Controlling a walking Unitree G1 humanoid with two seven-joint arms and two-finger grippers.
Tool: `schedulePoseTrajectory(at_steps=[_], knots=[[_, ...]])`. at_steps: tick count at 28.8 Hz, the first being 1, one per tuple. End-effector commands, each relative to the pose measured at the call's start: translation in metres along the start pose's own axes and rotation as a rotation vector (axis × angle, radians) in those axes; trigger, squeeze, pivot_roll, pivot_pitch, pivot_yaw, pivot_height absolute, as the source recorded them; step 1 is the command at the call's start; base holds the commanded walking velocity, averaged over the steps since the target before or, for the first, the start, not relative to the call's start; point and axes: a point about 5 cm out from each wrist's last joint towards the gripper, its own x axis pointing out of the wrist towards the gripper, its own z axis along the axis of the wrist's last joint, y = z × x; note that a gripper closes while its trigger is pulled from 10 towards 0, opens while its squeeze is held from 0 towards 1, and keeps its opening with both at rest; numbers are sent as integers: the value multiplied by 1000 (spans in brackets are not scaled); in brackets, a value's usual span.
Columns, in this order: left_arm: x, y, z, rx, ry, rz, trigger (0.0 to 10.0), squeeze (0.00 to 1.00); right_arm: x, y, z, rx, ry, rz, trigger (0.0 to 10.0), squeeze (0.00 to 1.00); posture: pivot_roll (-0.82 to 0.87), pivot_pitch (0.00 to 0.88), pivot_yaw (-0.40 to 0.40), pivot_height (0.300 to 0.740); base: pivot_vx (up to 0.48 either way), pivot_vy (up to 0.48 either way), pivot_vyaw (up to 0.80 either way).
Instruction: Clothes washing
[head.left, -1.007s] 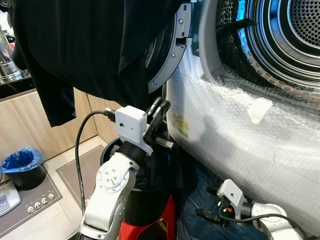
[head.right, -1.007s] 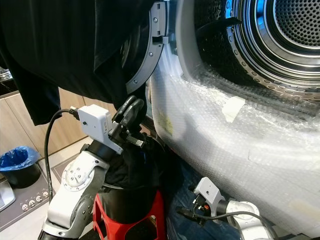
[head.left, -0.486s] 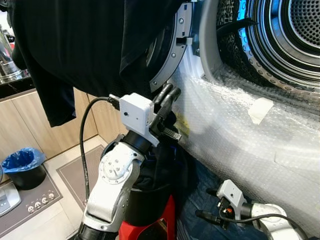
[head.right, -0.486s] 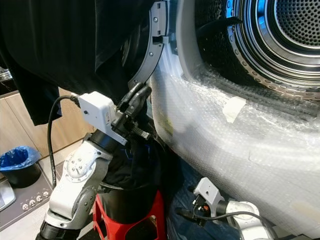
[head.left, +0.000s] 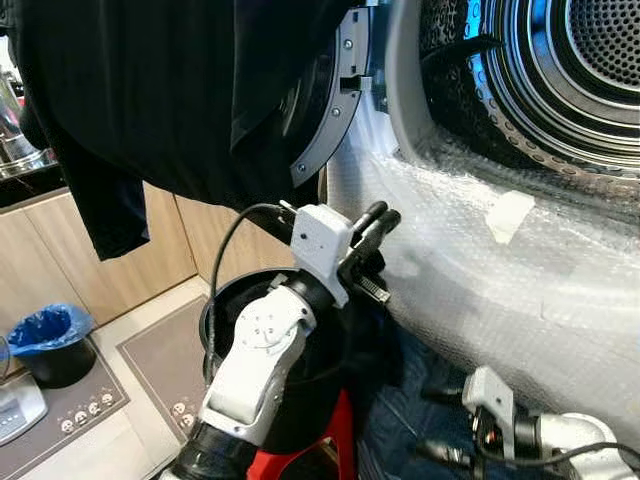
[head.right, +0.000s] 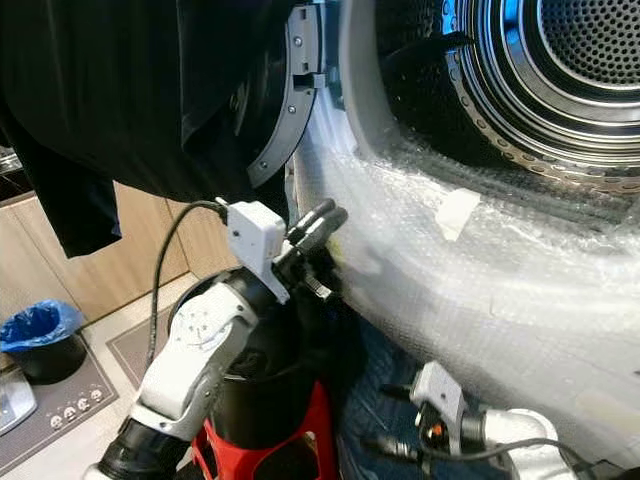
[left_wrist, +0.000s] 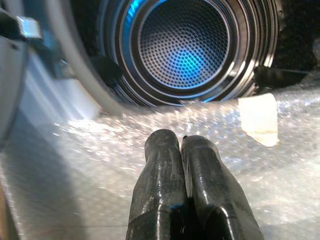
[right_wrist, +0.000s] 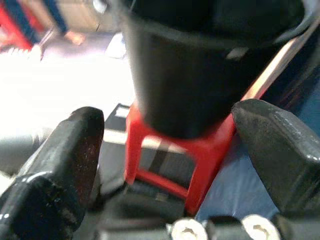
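Before bubble-wrapped washer front (head.left: 520, 290): left hand (head.left: 376, 219) pressed closed, empty; right hand (right_wrist: 170, 150) low, spread wide.

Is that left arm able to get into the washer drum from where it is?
Probably yes: the left gripper, fingers shut and empty, points up at the open drum, with only the bubble-wrapped front below.

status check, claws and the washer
Left claw shut, empty, raised at bubble-wrapped washer front. Right claw open, low by red stool. Black garment draped over door.
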Motion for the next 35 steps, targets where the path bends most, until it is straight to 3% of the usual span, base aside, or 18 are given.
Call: schedulePoseTrajectory(at_steps=[1,12,27,35], knots=[[8,1,12,30,-56,-38,10000,0,0,-3,10,-3,-53,-36,10000,0,-97,0,36,740,0,0,0],[31,-13,-4,-4,-45,-101,10000,0,-3,-3,41,73,-253,-117,10000,0,-123,0,62,740,0,0,0],[52,-32,0,-38,-102,-142,10000,0,18,3,57,128,-348,-219,10000,0,-124,0,69,740,0,0,0],[58,-51,6,-77,-149,-166,10000,0,32,2,62,160,-393,-304,10000,0,-119,0,68,740,0,0,0]])
